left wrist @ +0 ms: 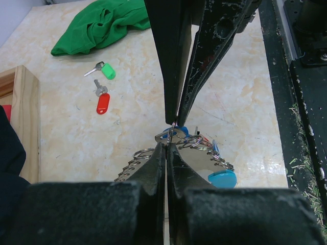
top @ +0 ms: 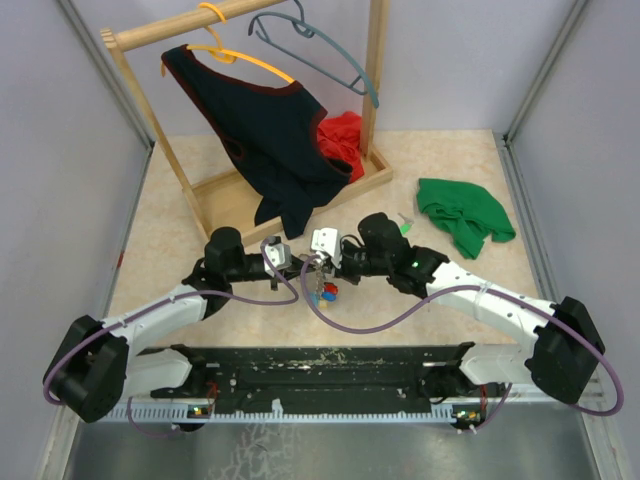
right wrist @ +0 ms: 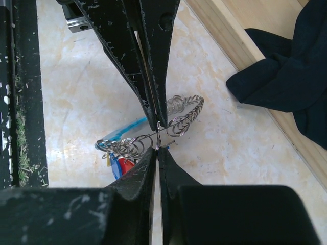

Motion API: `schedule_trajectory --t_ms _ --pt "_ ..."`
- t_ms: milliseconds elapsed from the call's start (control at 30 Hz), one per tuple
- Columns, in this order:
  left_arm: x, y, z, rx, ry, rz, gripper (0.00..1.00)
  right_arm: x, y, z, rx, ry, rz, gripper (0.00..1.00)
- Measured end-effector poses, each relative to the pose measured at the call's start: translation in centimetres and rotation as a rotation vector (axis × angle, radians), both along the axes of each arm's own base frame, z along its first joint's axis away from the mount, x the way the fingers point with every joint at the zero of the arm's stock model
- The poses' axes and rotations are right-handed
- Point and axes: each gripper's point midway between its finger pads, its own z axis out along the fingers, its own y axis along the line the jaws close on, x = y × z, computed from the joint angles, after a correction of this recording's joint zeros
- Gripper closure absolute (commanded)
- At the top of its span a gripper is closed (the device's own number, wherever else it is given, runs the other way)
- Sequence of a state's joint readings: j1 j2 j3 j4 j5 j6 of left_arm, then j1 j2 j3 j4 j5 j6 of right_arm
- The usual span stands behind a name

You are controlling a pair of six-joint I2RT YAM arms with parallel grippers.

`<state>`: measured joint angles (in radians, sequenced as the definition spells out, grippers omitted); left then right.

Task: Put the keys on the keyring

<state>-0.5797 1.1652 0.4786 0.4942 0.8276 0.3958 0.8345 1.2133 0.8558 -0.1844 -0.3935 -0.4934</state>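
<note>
Wooden rack (top: 376,80) at the back, green cloth (top: 465,215) to its right. Mid-table my 2 claws meet tip to tip: left claw (left wrist: 166,147) and right claw (right wrist: 156,149) both pinching the keyring (right wrist: 180,120), blue-capped keys (left wrist: 223,179) dangling. Green-capped key (left wrist: 106,70) and red-capped key (left wrist: 102,103) lie near the cloth.

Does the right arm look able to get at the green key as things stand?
Probably not yet: the right gripper is shut on the keyring. The green key lies uncovered nearby, so once freed, likely yes.

The keyring (right wrist: 179,121) is shiny coiled metal wire — the table (left wrist: 245,102) glossy marbled, the rack (top: 375,80) bare wood.
</note>
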Motion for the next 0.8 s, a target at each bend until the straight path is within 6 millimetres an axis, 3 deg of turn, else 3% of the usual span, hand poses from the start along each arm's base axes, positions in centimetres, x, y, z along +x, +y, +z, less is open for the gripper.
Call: schedule_trajectory --t_ms 800 --pt "-0.06 -0.02 0.02 -0.002 0.004 -0.002 1.00 0.02 0.22 0.13 -0.018 0.018 0.005 1.00"
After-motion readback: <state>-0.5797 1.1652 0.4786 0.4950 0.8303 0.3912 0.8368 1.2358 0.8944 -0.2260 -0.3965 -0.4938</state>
